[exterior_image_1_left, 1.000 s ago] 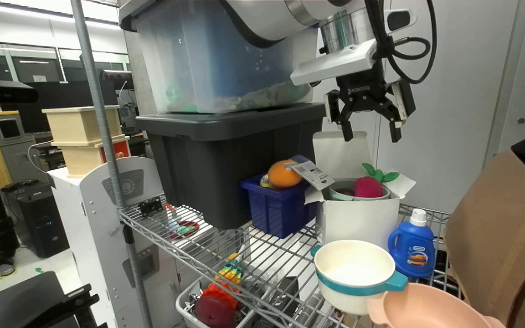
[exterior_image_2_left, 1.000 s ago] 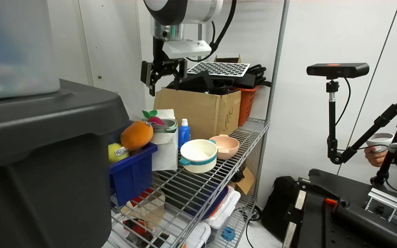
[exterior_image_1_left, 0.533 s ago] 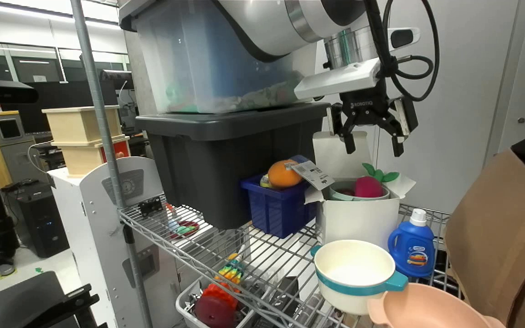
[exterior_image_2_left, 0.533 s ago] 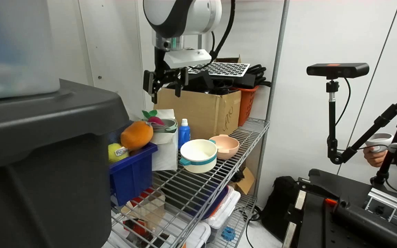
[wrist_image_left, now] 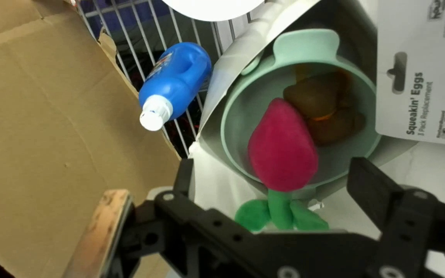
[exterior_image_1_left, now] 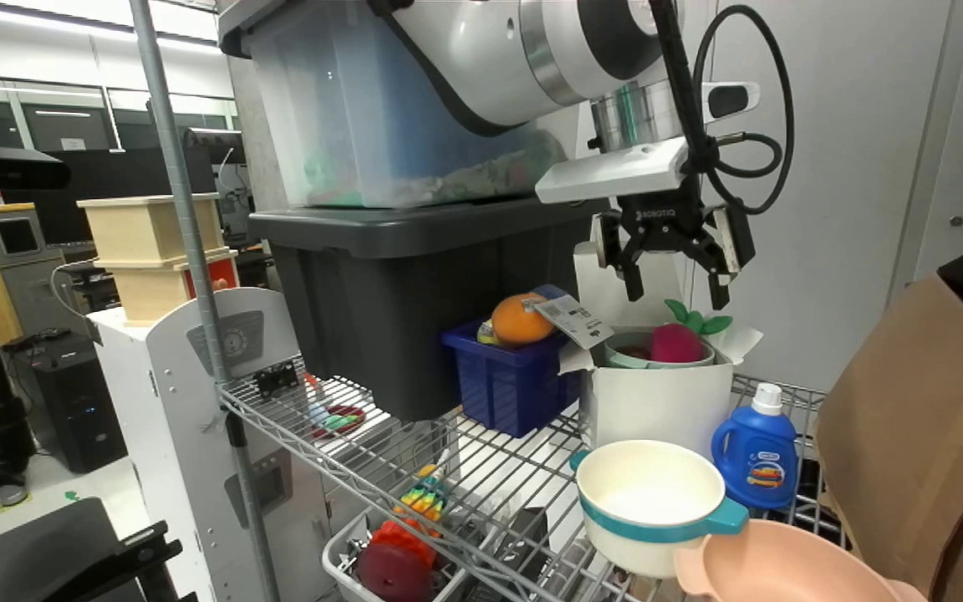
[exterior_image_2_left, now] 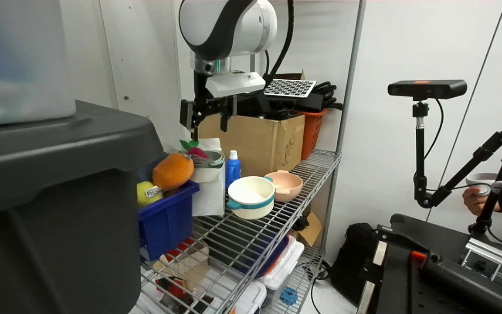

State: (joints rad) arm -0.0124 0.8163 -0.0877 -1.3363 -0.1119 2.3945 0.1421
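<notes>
My gripper is open and empty. It points down above the white open box, which also shows in an exterior view. In the wrist view the finger gap frames the green leaves of a magenta plush. The plush shows in both exterior views. It lies tilted in a mint-green pot inside the box, leaves over the rim. A dark brown object lies beside it in the pot. The gripper appears above the plush, not touching it.
A printed card juts over the box edge. A blue bin with an orange plush and a dark tote stand beside it. A blue bottle, cream pot, pink pot and cardboard box stand nearby.
My gripper has moved down toward the white box over the last half second. It stays open. The shelf items have not moved.
</notes>
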